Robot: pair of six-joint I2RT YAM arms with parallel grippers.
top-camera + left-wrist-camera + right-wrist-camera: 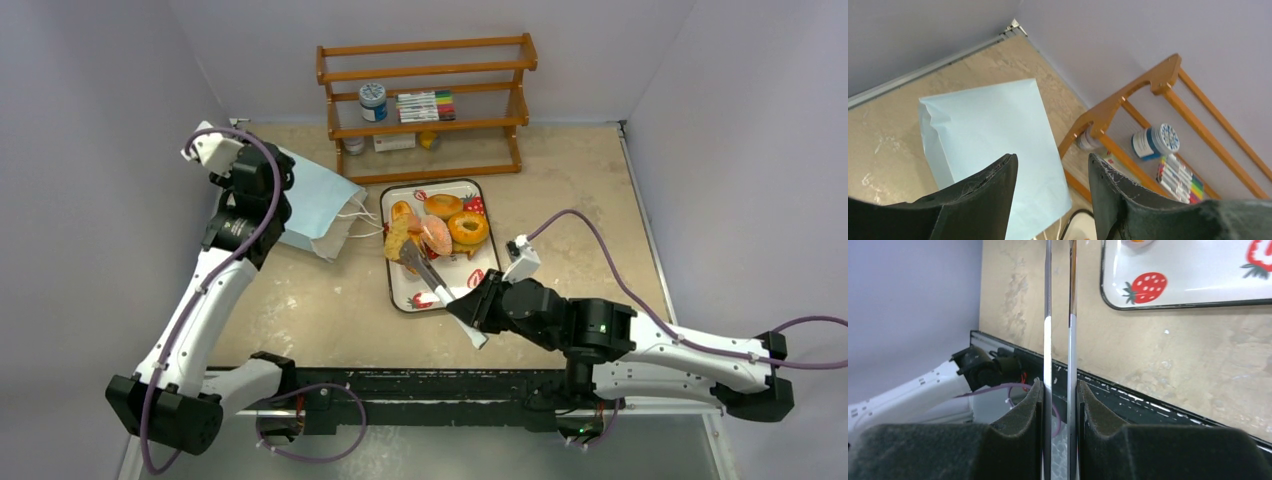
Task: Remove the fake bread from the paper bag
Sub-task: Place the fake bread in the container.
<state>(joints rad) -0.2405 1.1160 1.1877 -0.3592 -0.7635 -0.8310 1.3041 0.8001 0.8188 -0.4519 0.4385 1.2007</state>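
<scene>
The light blue paper bag (315,205) lies flat at the back left, its white cord handles (360,215) pointing toward the tray. My left gripper (1050,160) hangs open well above the paper bag (993,130), with nothing between its fingers. The fake bread rests on the strawberry-print tray (420,292): two orange-brown rings (443,205) (467,227), a pinkish oval (435,237) and a golden loaf (397,240). My right gripper (470,305) is shut on metal tongs (425,270), whose tips reach the loaf. In the right wrist view the tongs' two arms (1047,315) run up between my fingers (1035,395).
A wooden shelf (430,100) stands against the back wall, holding a blue-lidded jar (372,100) and coloured markers (425,105). The shelf (1148,85) stands just past the bag. The tray's corner (1198,280) is set back from the table's front edge and the black rail (1148,400).
</scene>
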